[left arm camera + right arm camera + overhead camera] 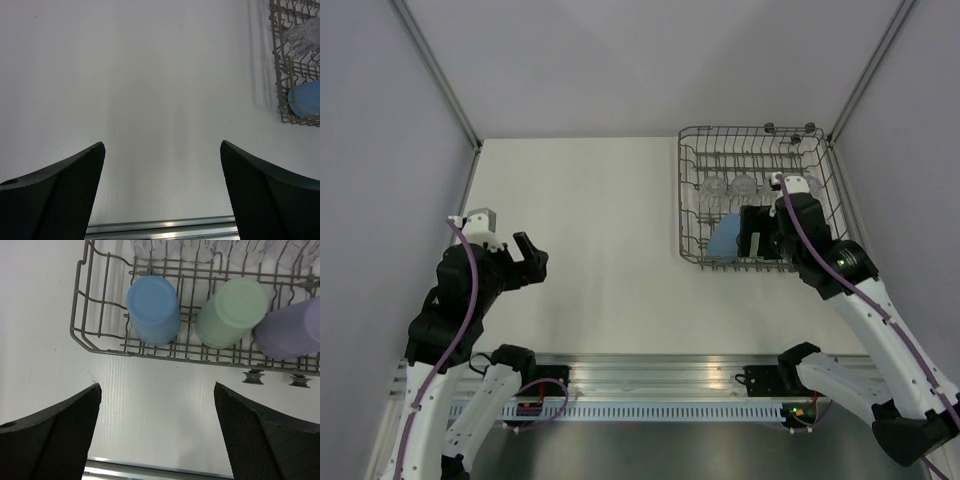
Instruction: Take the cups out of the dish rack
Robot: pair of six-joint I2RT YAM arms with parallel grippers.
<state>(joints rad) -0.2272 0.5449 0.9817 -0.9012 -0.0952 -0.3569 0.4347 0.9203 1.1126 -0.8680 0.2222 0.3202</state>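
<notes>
A plain white table (600,220) runs between pale grey walls. The dish rack (80,315), a grey wire basket, sits on the table just ahead of my right gripper (156,390).

Three plastic cups stand in the row of the rack nearest my right fingers, their bases turned up toward my wrist camera. The blue cup (152,307) is ahead and slightly left of centre, the green cup (232,310) is ahead and to the right, and the lavender cup (290,330) is farther right, cut off by the picture's edge. The green and lavender cups touch. Behind them, in the far row, stand clear glasses (195,252); how many I cannot tell. Two small wheels (252,376) hang from the rack's near edge, below the lavender cup.

My right gripper hovers above that near edge, jaws spread wide and holding nothing.

My left gripper (162,145) hangs over bare table well away from the rack, which lies ahead and far to its right. Its jaws also stand wide apart and hold nothing.

A metal rail (650,375) crosses behind both grippers, at my bases.
</notes>
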